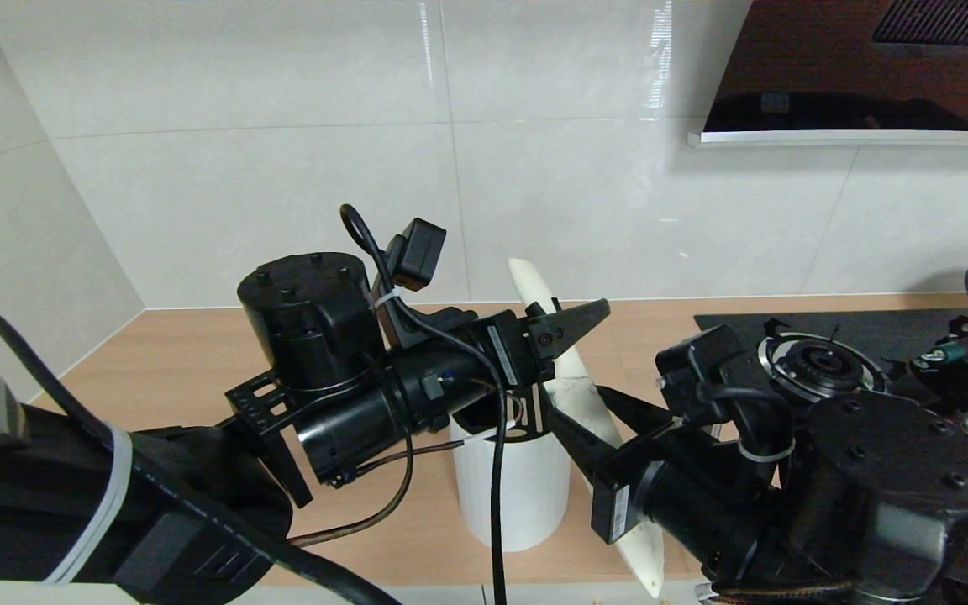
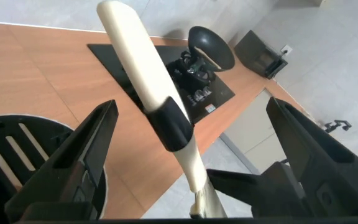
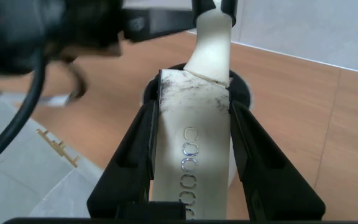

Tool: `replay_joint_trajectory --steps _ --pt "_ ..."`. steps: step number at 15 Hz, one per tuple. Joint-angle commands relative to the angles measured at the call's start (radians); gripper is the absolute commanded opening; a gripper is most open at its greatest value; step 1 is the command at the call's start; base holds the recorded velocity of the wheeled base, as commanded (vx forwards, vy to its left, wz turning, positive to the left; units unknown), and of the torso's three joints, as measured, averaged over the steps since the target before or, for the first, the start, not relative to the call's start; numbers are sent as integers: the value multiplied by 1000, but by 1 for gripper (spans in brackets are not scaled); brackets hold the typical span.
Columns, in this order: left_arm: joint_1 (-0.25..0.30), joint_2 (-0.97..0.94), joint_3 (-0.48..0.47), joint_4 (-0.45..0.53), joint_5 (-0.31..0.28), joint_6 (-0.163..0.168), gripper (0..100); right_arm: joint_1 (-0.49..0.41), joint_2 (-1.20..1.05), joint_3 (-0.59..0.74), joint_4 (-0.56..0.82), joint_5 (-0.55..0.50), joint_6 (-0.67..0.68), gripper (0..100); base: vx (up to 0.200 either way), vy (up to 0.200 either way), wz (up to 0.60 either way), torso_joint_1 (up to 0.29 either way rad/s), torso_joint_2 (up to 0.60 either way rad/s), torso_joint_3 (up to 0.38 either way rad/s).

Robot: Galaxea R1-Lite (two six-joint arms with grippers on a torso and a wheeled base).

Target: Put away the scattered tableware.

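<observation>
Though tight in right gripper (image 3: 194,93), knife (image 3: 194,162) near holder (image 1: 509,496) rim, left gripper (image 2: 191,106) wide.

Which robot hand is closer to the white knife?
The right. The right gripper is shut on the white knife, touching its wide blade on both sides. The left gripper is open around the handle farther up, its fingers apart from it.

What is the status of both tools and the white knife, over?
Right tool shut on white knife. Left tool open, astride its handle. White holder just below.
</observation>
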Motion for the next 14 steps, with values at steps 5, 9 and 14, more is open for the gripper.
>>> replay_joint_trajectory --steps 5,9,14 --pt "0 16 -4 0 3 -1 100 4 2 6 0 0 0 0 0 0 0 0 0 0" --pt "0 18 -4 -2 0 -1 0 4 1 6 -2 -2 0 0 0 0 0 0 0 0" --pt "2 19 -4 -2 2 -1 0 4 -1 5 0 -4 0 0 0 0 0 0 0 0"
